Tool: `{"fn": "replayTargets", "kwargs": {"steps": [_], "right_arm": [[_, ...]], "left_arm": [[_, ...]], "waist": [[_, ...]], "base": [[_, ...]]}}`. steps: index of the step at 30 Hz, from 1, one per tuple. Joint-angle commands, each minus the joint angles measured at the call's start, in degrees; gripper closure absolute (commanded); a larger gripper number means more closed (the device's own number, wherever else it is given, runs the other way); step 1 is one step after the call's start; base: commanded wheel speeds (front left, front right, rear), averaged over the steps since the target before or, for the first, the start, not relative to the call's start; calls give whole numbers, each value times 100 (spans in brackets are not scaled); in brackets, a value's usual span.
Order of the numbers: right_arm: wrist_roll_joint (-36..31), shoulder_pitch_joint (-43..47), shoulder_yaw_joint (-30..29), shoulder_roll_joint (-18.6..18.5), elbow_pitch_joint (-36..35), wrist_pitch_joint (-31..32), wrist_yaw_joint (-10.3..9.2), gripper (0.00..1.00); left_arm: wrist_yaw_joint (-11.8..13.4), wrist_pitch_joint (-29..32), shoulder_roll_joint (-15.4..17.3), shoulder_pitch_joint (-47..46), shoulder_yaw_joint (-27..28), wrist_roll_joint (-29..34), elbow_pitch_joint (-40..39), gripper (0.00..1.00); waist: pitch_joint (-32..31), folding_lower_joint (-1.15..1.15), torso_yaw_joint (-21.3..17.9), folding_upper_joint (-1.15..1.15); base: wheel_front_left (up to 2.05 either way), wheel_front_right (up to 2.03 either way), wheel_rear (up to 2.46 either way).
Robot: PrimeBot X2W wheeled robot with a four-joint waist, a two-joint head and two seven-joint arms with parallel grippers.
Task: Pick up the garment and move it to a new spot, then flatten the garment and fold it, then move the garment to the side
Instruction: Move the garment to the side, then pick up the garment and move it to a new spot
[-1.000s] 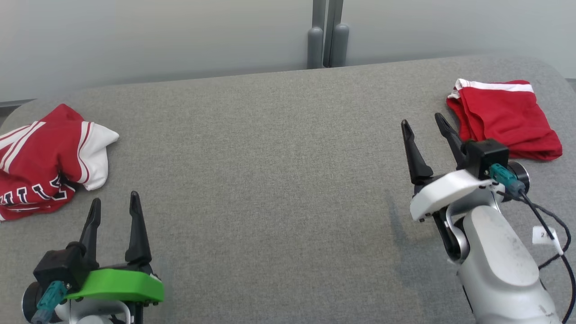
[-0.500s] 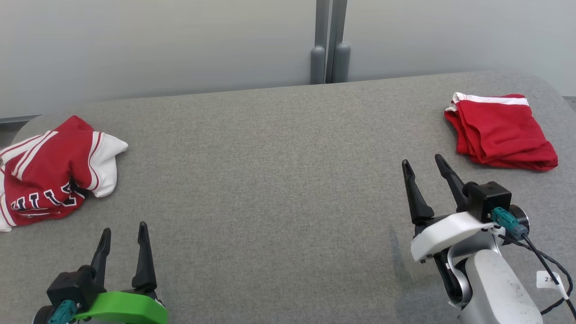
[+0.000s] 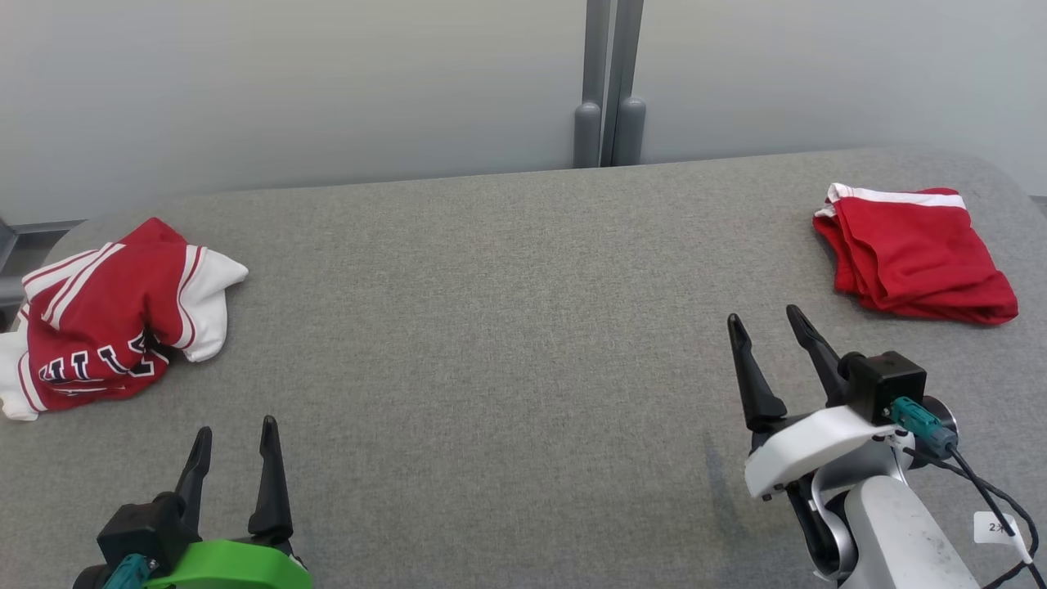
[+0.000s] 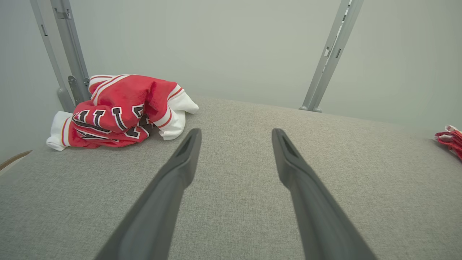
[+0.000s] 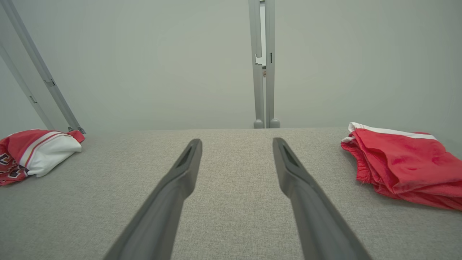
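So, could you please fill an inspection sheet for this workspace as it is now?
Surface: grey fabric table top, flat, no stains seen.
Job's things: crumpled red-and-white jersey with dark letters, at the far left; folded red garment with a white band, at the far right.
Clutter: nothing seen.
Grippers: left pincer open, holding nothing, over bare table; right pincer open, holding nothing, apart from the folded garment.
Cables: black cable from a teal plug on the right wrist, hanging loose with a white tag.
Surroundings: pale wall panels; grey metal post behind the table.
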Motion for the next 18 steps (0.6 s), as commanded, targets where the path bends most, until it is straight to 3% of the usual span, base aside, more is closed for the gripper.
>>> {"fn": "replayTargets", "kwargs": {"steps": [1, 18], "right_arm": [[20, 90, 17, -5, -41, 16, -8, 0], [12, 130, 13, -4, -96, 9, -8, 0]], "left_arm": [[-19, -4, -9, 64, 18, 64, 16, 0], [41, -4, -48, 61, 43, 153, 36, 0]], "waist": [[-3, 0, 2, 0], [-2, 0, 76, 0]], "base": [[0, 0, 0], [0, 0, 0]]}}
